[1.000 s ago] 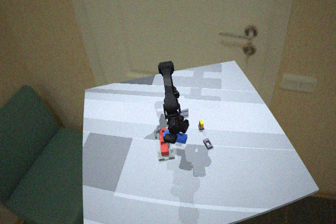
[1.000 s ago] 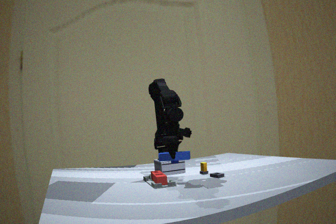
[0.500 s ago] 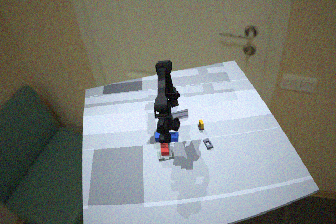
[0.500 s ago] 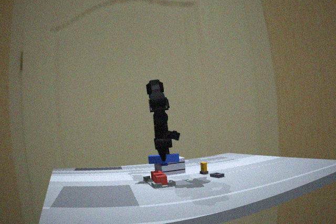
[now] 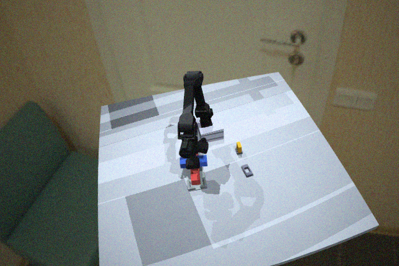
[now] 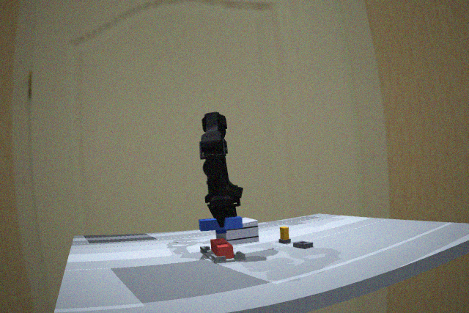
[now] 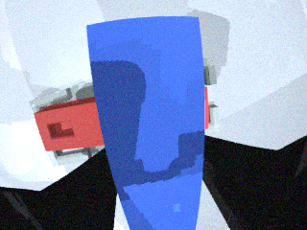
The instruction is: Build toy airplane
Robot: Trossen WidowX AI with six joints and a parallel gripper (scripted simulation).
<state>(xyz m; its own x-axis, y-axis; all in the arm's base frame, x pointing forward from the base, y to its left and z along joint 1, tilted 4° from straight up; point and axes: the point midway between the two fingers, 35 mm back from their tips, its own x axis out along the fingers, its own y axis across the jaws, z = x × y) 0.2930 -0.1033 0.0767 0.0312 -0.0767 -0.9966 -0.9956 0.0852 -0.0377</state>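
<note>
The red fuselage (image 5: 195,177) (image 6: 222,249) (image 7: 79,117) lies in the pale grey-green cradle (image 5: 204,183) (image 6: 218,259) and looks flat. One socket shows near its end in the wrist view; the wing hides its middle. My gripper (image 5: 192,162) (image 6: 221,223) (image 7: 152,146) is shut on the blue wing (image 5: 202,161) (image 6: 233,222) (image 7: 168,86). The wing is held level, crosswise above the fuselage, with a gap under it in the exterior view. Its tab is hidden in the wrist view. The yellow tail fin (image 5: 239,146) (image 6: 283,232) stands upright in a small dark holder to the right.
A small dark rectangular frame (image 5: 249,175) (image 6: 303,246) lies on the table, right of the cradle and near the tail fin. A grey-white block (image 5: 215,135) (image 6: 244,234) with dark lines stands behind the cradle, by the arm's base.
</note>
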